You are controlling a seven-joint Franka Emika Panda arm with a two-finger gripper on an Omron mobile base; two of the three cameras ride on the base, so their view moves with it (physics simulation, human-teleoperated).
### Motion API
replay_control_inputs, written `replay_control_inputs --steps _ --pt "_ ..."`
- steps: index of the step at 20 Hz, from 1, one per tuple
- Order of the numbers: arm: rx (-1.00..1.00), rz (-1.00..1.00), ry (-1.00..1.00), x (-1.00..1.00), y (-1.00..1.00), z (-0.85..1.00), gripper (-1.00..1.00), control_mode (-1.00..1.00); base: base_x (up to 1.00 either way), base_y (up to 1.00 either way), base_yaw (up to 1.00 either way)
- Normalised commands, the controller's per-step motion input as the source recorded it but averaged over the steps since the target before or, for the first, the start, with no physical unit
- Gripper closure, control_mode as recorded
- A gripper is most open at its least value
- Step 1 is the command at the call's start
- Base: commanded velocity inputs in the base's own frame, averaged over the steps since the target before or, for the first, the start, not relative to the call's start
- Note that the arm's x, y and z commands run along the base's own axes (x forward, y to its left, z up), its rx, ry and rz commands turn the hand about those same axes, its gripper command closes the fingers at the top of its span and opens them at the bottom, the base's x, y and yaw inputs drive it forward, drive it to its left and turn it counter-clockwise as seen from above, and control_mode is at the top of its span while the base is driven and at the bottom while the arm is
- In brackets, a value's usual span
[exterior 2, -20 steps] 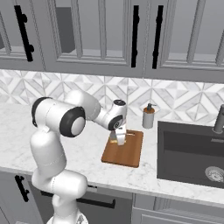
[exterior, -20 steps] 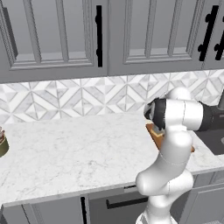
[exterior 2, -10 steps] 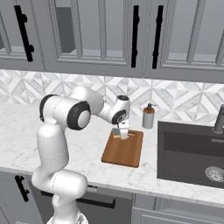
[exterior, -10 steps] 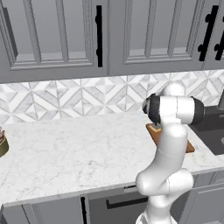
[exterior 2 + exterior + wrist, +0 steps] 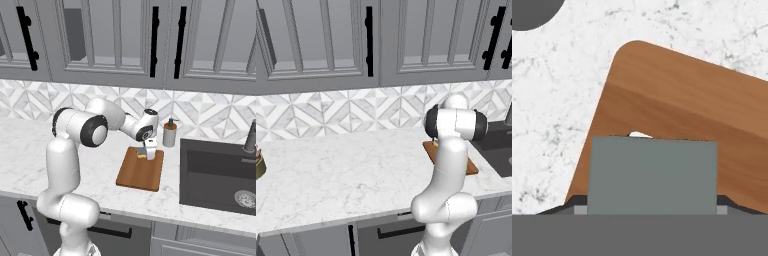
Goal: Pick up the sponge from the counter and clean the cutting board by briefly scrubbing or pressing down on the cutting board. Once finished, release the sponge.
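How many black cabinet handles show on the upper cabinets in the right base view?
3. One handle hangs at the far left; a second handle and a third handle sit side by side near the middle. Others may lie outside this view.

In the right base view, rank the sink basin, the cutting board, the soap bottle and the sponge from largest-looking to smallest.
1. sink basin, largest.
2. cutting board.
3. soap bottle.
4. sponge, smallest; just a yellow sliver shows at the gripper, on the board's far end.
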Motion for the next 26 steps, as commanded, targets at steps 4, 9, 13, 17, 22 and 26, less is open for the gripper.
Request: replay_control_inputs --steps 4,9,13,17,22,26 --pt "-0.01 -0.04 0.00 -0.61 -0.01 -0.53 1.00 -1.00 0.00 0.00 0.00" --pt "0.00 -0.06 0.00 -0.99 -0.01 -0.59 1.00 -1.00 0.00 0.00 0.00" --pt "0.00 -0.03 0.08 -0.86 -0.06 -0.51 1.00 -1.00 0.00 0.00 0.00" --pt "-0.01 -0.03 0.22 -0.92 -0.16 -0.56 1.00 -1.00 0.00 0.00 0.00" --pt "-0.04 -0.03 0.23 -1.00 -0.11 -0.78 1.00 -1.00 0.00 0.00 0.00" --pt "0.00 -0.02 0.06 -1.00 -0.17 -0.87 1.00 -1.00 0.00 0.00 0.00"
